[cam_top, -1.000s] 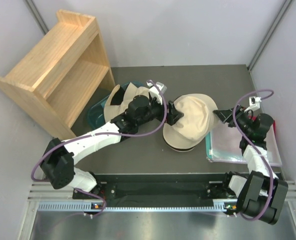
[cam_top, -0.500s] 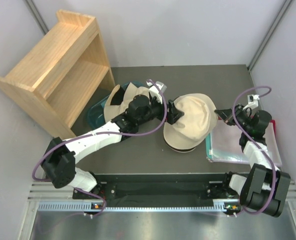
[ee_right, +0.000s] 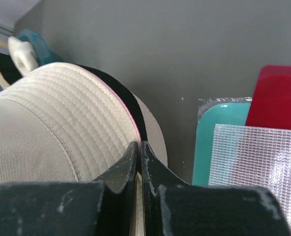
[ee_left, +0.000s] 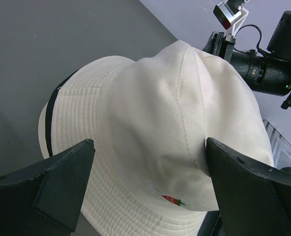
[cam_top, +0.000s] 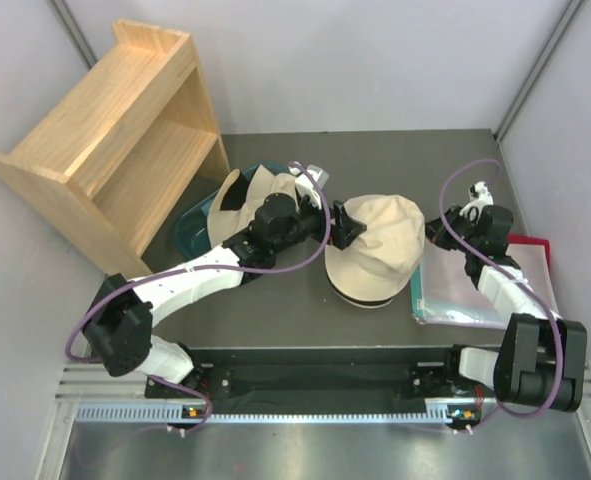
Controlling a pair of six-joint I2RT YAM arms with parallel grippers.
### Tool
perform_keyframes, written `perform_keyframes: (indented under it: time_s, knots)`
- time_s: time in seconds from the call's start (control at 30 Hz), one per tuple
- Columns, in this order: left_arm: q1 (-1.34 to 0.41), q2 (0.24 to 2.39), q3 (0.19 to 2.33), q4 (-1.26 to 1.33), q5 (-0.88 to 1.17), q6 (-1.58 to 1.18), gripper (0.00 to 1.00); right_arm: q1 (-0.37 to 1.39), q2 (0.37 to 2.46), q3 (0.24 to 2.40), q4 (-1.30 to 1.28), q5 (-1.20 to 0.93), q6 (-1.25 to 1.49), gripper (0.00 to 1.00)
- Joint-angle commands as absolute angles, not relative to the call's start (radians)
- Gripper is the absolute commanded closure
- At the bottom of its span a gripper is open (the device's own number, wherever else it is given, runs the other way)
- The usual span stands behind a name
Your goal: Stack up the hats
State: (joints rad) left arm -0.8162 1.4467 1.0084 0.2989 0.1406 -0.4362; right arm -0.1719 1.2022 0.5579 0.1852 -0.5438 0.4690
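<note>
A cream hat (cam_top: 380,250) with a black-lined brim lies on top of another hat in the middle of the table. My left gripper (cam_top: 347,225) is open, its fingers straddling the near side of the crown (ee_left: 150,113) with gaps on both sides. My right gripper (cam_top: 435,230) is shut at the hat's right edge. In the right wrist view its jaws (ee_right: 139,145) are closed on the stitched brim (ee_right: 76,108), with a thin cream strip between them. More hats (cam_top: 260,190) sit heaped in the teal tub (cam_top: 190,232) at the left.
A wooden shelf unit (cam_top: 115,130) stands at the back left. A mesh pouch over teal and red sheets (cam_top: 485,290) lies at the right, just beside the hat and under the right arm. The table's back edge runs behind the hats.
My right gripper has closed and moved lower, now pinching the hat's right brim, which is drawn in a little. The left gripper stays open at the crown.
</note>
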Motion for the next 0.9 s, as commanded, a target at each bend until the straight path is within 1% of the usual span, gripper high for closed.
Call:
perform_keyframes:
  time_s: [0.0, 0.13, 0.17, 0.2, 0.23, 0.3, 0.33, 0.4, 0.43, 0.5, 0.53, 0.63, 0.7, 0.87]
  knots:
    - [-0.810, 1.437, 0.983, 0.353, 0.130, -0.446, 0.01, -0.158, 1.195, 0.584, 0.132, -0.400, 0.396, 1.00]
    - [-0.808, 1.428, 1.002, 0.341, 0.132, -0.437, 0.01, -0.156, 1.158, 0.594, 0.120, -0.440, 0.408, 1.00]
    - [-0.808, 1.424, 1.011, 0.327, 0.129, -0.424, 0.01, -0.156, 1.149, 0.600, 0.111, -0.449, 0.410, 0.98]
    - [-0.810, 1.419, 1.032, 0.313, 0.121, -0.416, 0.01, -0.156, 1.128, 0.610, 0.082, -0.462, 0.411, 0.92]
    - [-0.808, 1.414, 1.041, 0.275, 0.095, -0.405, 0.01, -0.158, 1.115, 0.633, 0.059, -0.462, 0.411, 0.70]
    - [-0.802, 1.381, 1.058, 0.233, 0.052, -0.371, 0.01, -0.161, 1.074, 0.656, 0.003, -0.437, 0.411, 0.45]
    - [-0.795, 1.365, 1.061, 0.192, -0.001, -0.364, 0.01, -0.172, 1.059, 0.681, -0.044, -0.419, 0.410, 0.26]
    - [-0.773, 1.313, 1.057, 0.151, -0.061, -0.344, 0.01, -0.198, 1.022, 0.698, -0.089, -0.393, 0.413, 0.17]
    - [-0.734, 1.298, 1.054, 0.129, -0.066, -0.341, 0.01, -0.240, 1.013, 0.718, -0.131, -0.388, 0.413, 0.14]
    - [-0.677, 1.256, 1.043, 0.054, -0.061, -0.347, 0.01, -0.297, 0.985, 0.735, -0.181, -0.379, 0.410, 0.11]
    - [-0.617, 1.243, 1.037, 0.031, -0.064, -0.350, 0.01, -0.351, 0.974, 0.747, -0.213, -0.374, 0.408, 0.10]
    - [-0.517, 1.213, 1.000, -0.057, -0.153, -0.319, 0.01, -0.411, 0.924, 0.755, -0.235, -0.374, 0.411, 0.08]
    - [-0.462, 1.213, 0.974, -0.090, -0.207, -0.307, 0.01, -0.416, 0.888, 0.758, -0.238, -0.402, 0.425, 0.08]
    - [-0.370, 1.255, 0.922, -0.052, -0.184, -0.299, 0.01, -0.416, 0.824, 0.750, -0.224, -0.452, 0.448, 0.08]
